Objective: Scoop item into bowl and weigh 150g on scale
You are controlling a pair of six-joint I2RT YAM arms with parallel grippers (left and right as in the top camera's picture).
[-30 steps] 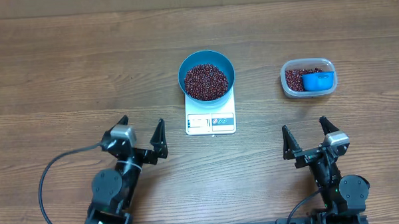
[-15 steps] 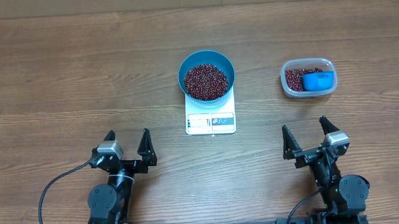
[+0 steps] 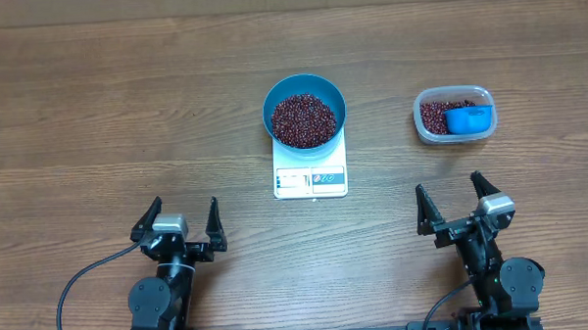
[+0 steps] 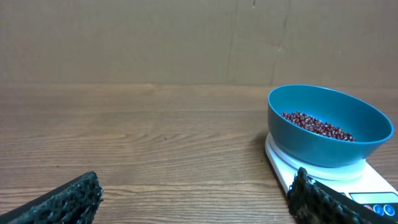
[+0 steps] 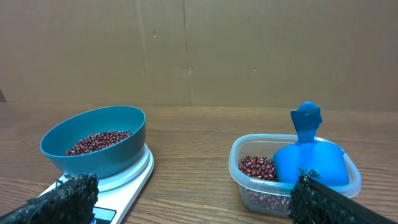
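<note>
- Two grippers are held up at the near edge of the table, well apart from the work. The left gripper and the right gripper both have their fingers spread wide and hold nothing.
- The bowl stands on the scale, overhanging it on both sides, with a heap of beans inside.
- Off to the right, a clear tub holds more beans. The blue scoop lies in it, handle tilted upward in the right wrist view.
- The scale's display is too small to read, so the weight cannot be told.
- Judged from this layout, the task is either finished or paused for a check of the reading.
- If the weight is short, the right arm is the nearer one. It would need to reach forward, close on the scoop's handle, and carry a small load across to the bowl without spilling.
</note>
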